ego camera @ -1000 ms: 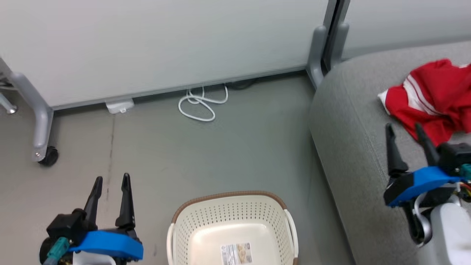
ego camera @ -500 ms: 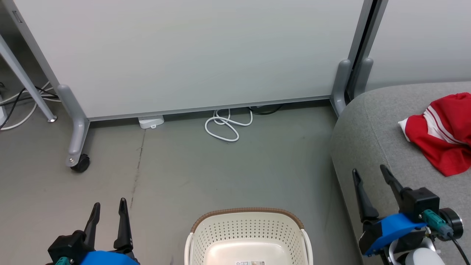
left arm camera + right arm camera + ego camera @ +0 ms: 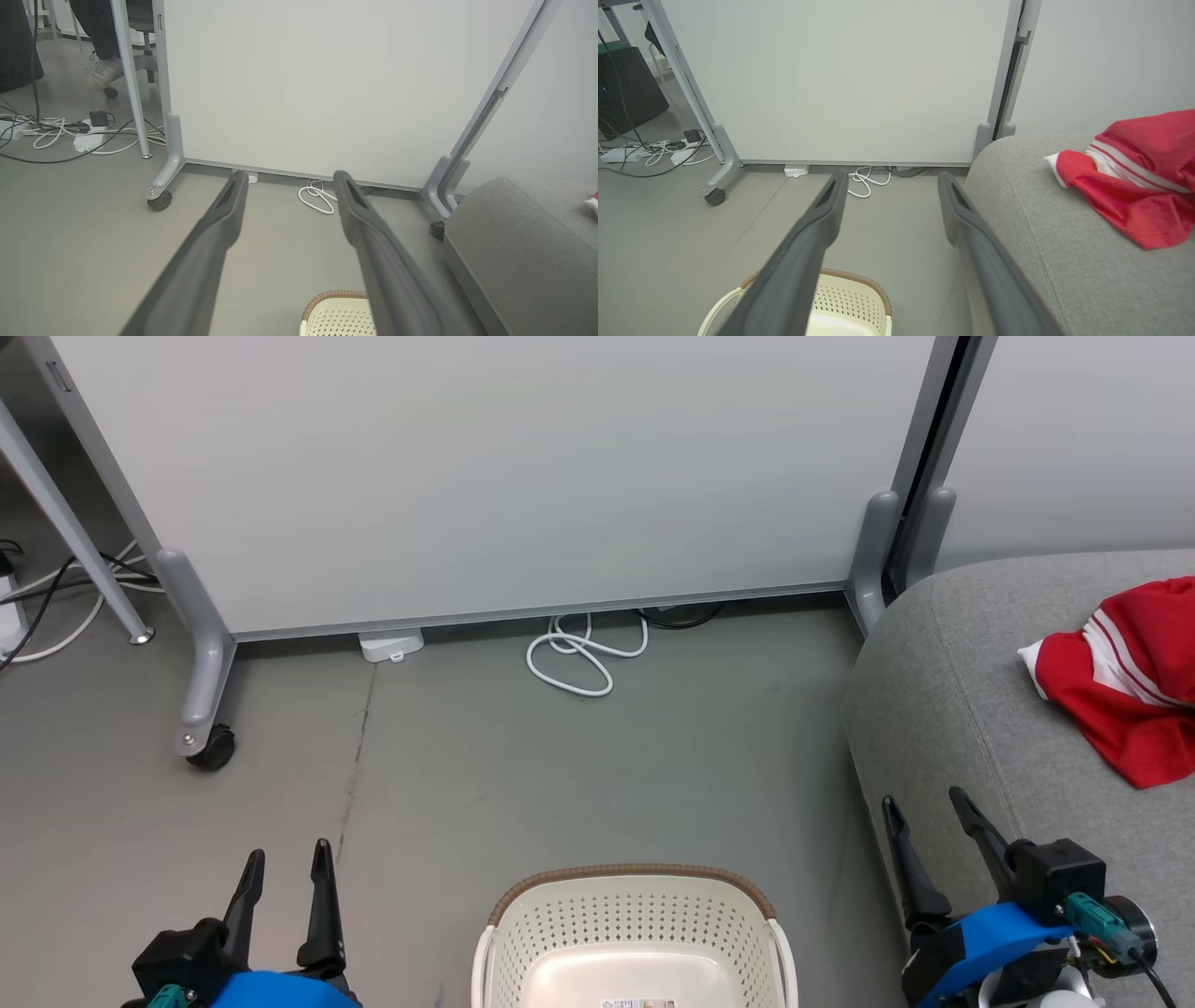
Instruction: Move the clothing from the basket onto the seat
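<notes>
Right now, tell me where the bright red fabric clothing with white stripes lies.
The clothing lies at the head view's right edge on the light grey fabric sofa, beyond the right gripper, not touching it.

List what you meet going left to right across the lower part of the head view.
Left gripper → basket → right gripper → clothing, lying on the sofa.
</notes>
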You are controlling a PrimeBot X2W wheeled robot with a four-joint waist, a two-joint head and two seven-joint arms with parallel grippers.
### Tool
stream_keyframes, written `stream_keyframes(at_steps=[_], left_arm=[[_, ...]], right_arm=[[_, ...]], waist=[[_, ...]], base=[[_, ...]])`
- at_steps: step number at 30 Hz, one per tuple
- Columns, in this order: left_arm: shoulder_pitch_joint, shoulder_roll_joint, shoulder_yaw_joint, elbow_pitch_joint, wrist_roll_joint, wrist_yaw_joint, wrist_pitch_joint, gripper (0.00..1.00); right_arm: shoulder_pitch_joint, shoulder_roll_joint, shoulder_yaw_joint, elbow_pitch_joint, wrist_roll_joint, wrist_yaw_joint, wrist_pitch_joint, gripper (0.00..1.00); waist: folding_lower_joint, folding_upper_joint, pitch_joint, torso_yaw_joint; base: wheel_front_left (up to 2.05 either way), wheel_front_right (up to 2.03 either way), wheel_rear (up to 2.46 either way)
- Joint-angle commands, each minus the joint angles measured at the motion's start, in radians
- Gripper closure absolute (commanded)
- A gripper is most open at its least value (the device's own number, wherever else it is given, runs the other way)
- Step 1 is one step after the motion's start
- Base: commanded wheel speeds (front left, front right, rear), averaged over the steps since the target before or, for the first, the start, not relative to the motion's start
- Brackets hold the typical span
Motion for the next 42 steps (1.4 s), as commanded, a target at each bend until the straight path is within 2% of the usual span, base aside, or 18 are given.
stream_keyframes(at_steps=[1,19,20,25,42], left_arm=[[-0.011,0.003,-0.001,-0.007,-0.006,-0.002,-0.003,0.0],[-0.016,0.024,-0.041,-0.006,-0.016,-0.003,-0.003,0.0],[-0.004,0.018,-0.041,-0.007,-0.017,0.0,0.0,1.0],[0.031,-0.001,-0.04,0.041,-0.019,0.0,0.007,1.0],[0.001,-0.013,-0.002,-0.004,-0.304,0.0,0.09,1.0]], right_arm=[[0.007,0.001,0.001,0.002,0.007,0.0,-0.003,0.0],[0.004,0.001,0.006,0.026,0.037,0.0,-0.02,0.0],[0.0,0.0,0.006,0.026,0.033,0.0,-0.016,1.0],[0.019,0.004,0.006,0.079,0.035,0.0,-0.01,1.0],[0.005,0.003,-0.017,0.055,0.371,0.0,0.045,1.0]], waist=[[0.0,0.0,0.0,-0.001],[0.0,0.0,0.004,-0.003],[0.0,0.0,0.004,-0.003],[0.0001,0.0,0.005,-0.003],[0.0001,0.0,0.005,-0.012]], base=[[0.0,0.0,0.0],[0.0,0.0,0.0],[0.0,0.0,0.0],[0.0,0.0,0.0],[0.0,0.0,0.0]])
